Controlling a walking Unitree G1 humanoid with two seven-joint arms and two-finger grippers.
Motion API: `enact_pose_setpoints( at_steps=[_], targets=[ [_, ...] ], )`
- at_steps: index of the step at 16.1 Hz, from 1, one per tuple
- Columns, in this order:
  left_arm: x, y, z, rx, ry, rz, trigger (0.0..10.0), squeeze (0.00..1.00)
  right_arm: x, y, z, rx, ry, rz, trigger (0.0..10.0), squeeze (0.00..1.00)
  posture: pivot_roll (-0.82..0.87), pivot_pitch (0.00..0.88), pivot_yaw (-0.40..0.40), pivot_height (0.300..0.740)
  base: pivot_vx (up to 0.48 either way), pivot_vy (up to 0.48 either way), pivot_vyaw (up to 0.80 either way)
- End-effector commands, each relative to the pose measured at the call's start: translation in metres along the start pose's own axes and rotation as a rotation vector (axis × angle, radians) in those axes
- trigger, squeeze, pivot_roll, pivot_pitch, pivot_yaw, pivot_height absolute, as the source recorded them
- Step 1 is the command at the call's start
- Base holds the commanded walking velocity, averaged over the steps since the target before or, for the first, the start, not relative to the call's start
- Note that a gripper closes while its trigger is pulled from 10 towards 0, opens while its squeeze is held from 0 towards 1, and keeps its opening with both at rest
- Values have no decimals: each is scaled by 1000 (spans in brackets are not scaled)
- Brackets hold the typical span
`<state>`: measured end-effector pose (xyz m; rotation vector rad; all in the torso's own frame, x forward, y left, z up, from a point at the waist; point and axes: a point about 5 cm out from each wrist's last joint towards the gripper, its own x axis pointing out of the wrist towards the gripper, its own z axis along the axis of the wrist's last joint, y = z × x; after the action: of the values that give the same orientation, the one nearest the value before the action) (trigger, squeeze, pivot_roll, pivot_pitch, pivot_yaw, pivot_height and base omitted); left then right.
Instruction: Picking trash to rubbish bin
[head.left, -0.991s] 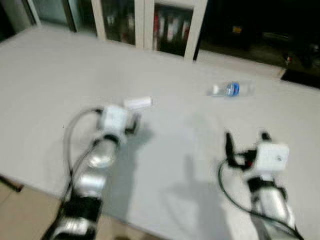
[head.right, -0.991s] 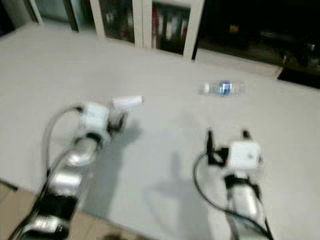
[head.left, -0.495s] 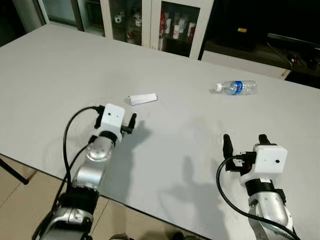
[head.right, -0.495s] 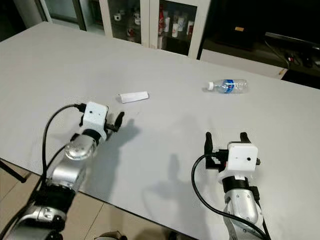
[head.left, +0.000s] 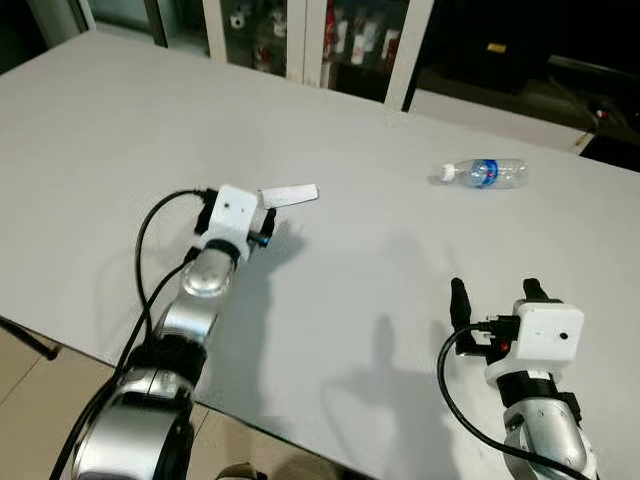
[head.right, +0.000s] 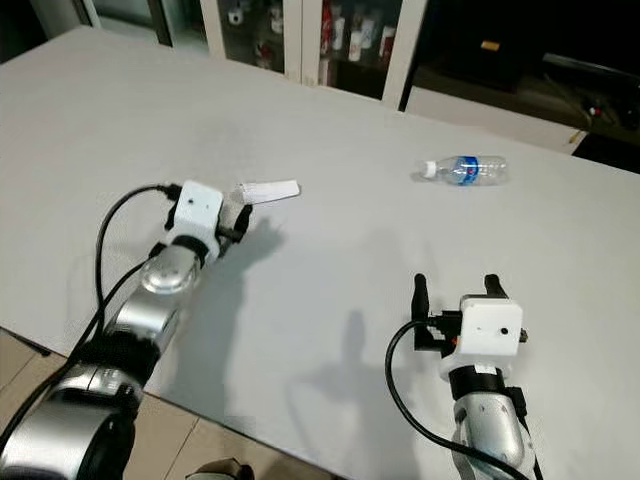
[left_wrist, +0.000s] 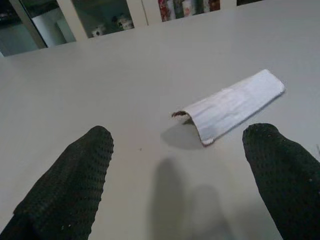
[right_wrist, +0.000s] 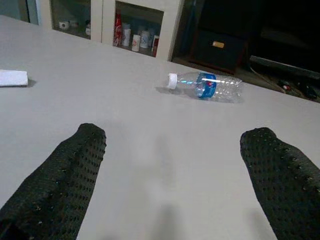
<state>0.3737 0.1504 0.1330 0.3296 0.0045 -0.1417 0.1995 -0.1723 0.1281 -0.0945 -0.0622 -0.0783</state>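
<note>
A folded white paper scrap (head.left: 290, 194) lies flat on the grey table (head.left: 110, 140). My left gripper (head.left: 258, 226) hovers just short of it, open, with the scrap (left_wrist: 231, 105) lying ahead between the two black fingers (left_wrist: 70, 180). A clear plastic bottle (head.left: 485, 173) with a blue label and white cap lies on its side farther back on the right. My right gripper (head.left: 492, 292) is open near the table's front edge, well short of the bottle (right_wrist: 207, 85), with nothing between its fingers (right_wrist: 60, 175).
Glass-fronted cabinets (head.left: 330, 35) with small items stand behind the table's far edge. A dark area with furniture (head.left: 520, 50) lies at the back right. Bare floor (head.left: 30, 400) shows beyond the table's near-left edge.
My left gripper has reached forward, closer to the paper scrap. The camera has shifted slightly and the blur has cleared. The right arm has drawn back a little from the bottle.
</note>
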Motion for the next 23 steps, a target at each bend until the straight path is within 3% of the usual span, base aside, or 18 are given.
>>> enact_pose_setpoints(
  at_steps=[1,5,9,14,18,23],
  targets=[
    [4,-5,2,9,-1,-11,10000,0,-5,-3,2,-17,8,-16,10000,0,132,175,-56,740,0,0,0],
    [13,-6,9,34,-5,-29,10000,0,-18,-1,5,1,27,-25,10000,0,75,207,-39,740,0,0,0],
    [18,-5,16,47,-9,-33,10000,0,-26,23,21,103,1,117,10000,0,48,237,-21,740,0,0,0],
    [20,-5,17,85,-13,-37,10000,0,-36,43,28,134,25,262,10000,0,8,274,-15,740,0,0,0],
    [24,-1,25,125,-26,5,10000,0,-45,44,26,135,67,272,10000,0,-14,286,-17,740,0,0,0],
    [24,7,32,87,-79,60,10000,0,-42,43,26,117,68,284,10000,0,1,269,-24,740,0,0,0]
  ],
)
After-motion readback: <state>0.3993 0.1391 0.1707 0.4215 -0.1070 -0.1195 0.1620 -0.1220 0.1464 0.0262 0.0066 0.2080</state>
